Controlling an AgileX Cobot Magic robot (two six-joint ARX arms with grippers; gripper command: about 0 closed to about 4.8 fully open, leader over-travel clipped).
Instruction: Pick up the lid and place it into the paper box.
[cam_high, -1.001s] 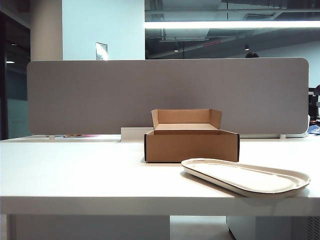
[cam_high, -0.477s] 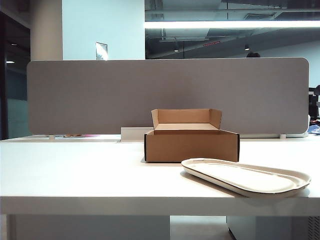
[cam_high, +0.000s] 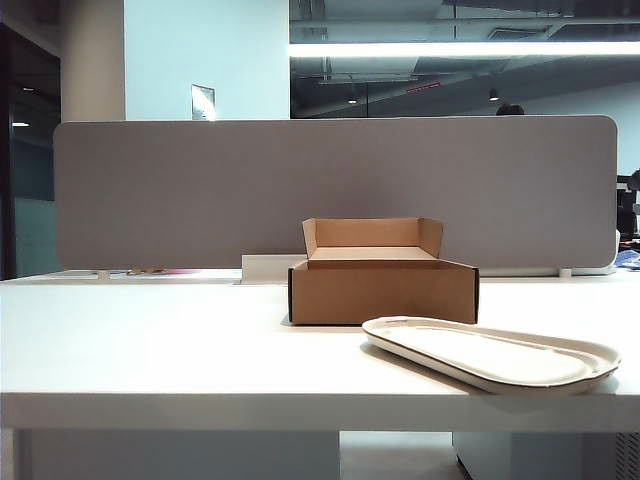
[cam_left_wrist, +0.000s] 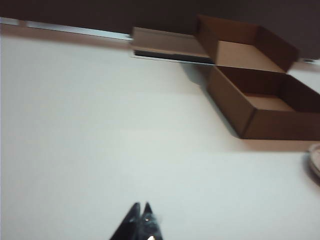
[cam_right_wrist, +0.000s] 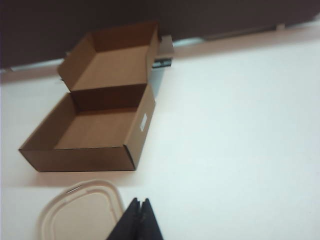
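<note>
Both grippers pinched closed, empty: right gripper (cam_right_wrist: 140, 202) hovers just beside lid (cam_right_wrist: 80, 210), paper box (cam_right_wrist: 95, 130) beyond; left gripper (cam_left_wrist: 141, 207) well apart, so right's nearer.

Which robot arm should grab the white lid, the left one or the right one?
Probably the right. The right gripper, shut, sits right beside the lid. The left gripper, also shut, is over bare table, with the lid only at its view's far edge, past the paper box.

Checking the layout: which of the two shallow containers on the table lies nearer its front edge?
The off-white moulded-pulp oblong lid, low and rimmed; the brown cardboard box sits behind it, flap raised.
</note>
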